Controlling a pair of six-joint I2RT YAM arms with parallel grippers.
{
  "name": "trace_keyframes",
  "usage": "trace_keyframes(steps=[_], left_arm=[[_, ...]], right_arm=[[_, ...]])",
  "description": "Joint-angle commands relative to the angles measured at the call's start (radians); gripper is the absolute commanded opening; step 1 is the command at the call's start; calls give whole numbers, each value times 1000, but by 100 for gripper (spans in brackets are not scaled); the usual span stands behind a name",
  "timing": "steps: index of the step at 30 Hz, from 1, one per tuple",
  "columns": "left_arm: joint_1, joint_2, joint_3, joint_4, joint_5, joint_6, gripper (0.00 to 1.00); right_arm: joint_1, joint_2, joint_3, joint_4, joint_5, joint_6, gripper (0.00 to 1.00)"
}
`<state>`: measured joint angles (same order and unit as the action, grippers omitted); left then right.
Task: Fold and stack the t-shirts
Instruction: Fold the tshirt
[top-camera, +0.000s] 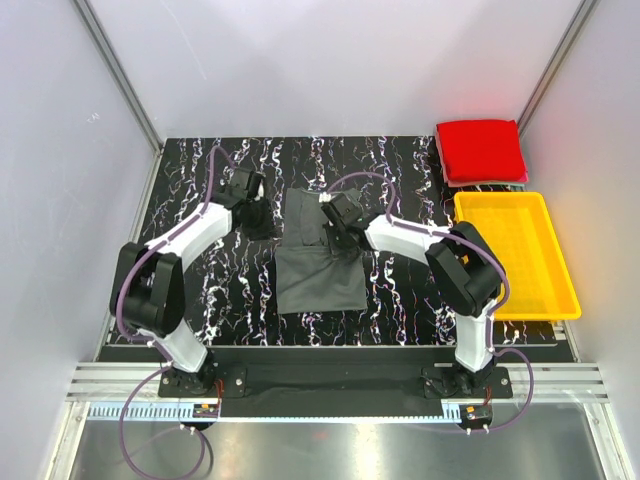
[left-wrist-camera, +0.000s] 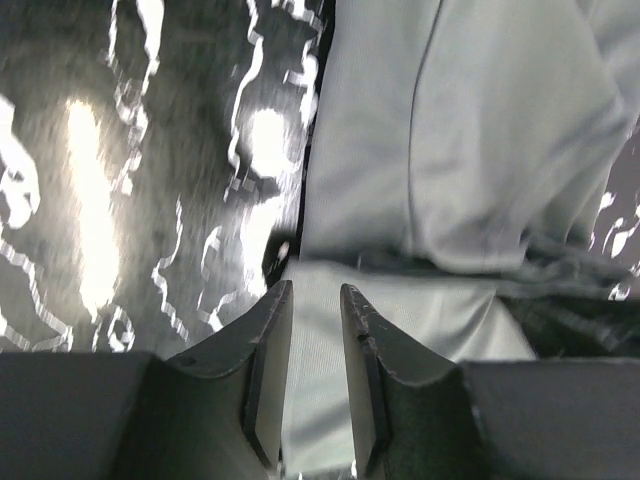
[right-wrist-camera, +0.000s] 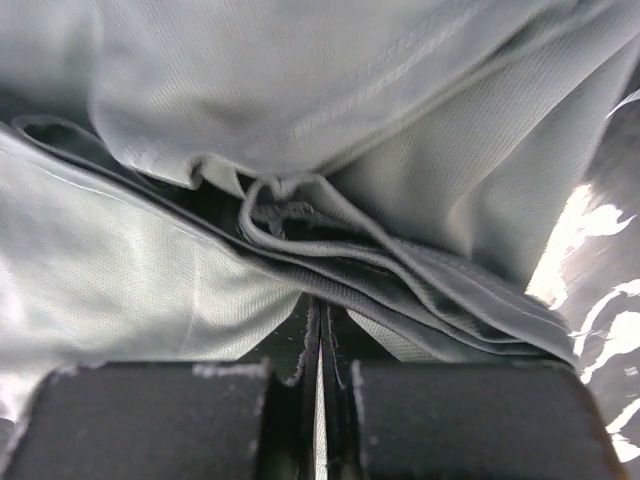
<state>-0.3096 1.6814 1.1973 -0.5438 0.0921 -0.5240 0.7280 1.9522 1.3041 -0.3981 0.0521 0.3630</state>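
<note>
While the right gripper (top-camera: 337, 214) sits over the dark grey t-shirt (top-camera: 318, 268) in the middle of the overhead frame, it covers part of the shirt's upper right, so I can't make out how the cloth lies there. In its own wrist view the right gripper (right-wrist-camera: 322, 318) has its fingers pressed together with only a hairline between them. Hems and folds bunch up right at the tips, but whether a layer is actually pinched I can't tell.

The left gripper (top-camera: 258, 214) is at the shirt's upper left edge. In the left wrist view, the left gripper (left-wrist-camera: 315, 292) has its jaws a little apart, with pale-looking cloth showing through the gap. That view is blurry, and the lower part of the fingers is cut off at the bottom.

On to containers: the yellow tray (top-camera: 515, 201) at the right of the frame has nothing in it that I can see. Just above it, in the upper right corner, is the red t-shirt (top-camera: 480, 147), folded square, with a pink edge (top-camera: 492, 183) peeking out underneath. It's too thin a sliver to say more about it.

The grey shirt lies well inside the marbled black table (top-camera: 215, 285), with bare tabletop to its left, above it, and between it and the tray. White walls close in on three sides.
</note>
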Motion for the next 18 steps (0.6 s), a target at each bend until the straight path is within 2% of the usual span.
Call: trace_keyframes(steps=[1,8,14,18], left_arm=[[1,-87,-41,5,-37,4,31],[0,-80,-84,33,0,-13,32],[-2,-80,-122,59,24,-18,33],[-2,-81,-120,61,31,-10,34]], right_arm=[[-21,-1,93,-11,46,-53,0],[-38,30,152,-64,20,-91,1],[-84,42,92,7,-17,-93,1],[-96,42,125,4,-26,-117,2]])
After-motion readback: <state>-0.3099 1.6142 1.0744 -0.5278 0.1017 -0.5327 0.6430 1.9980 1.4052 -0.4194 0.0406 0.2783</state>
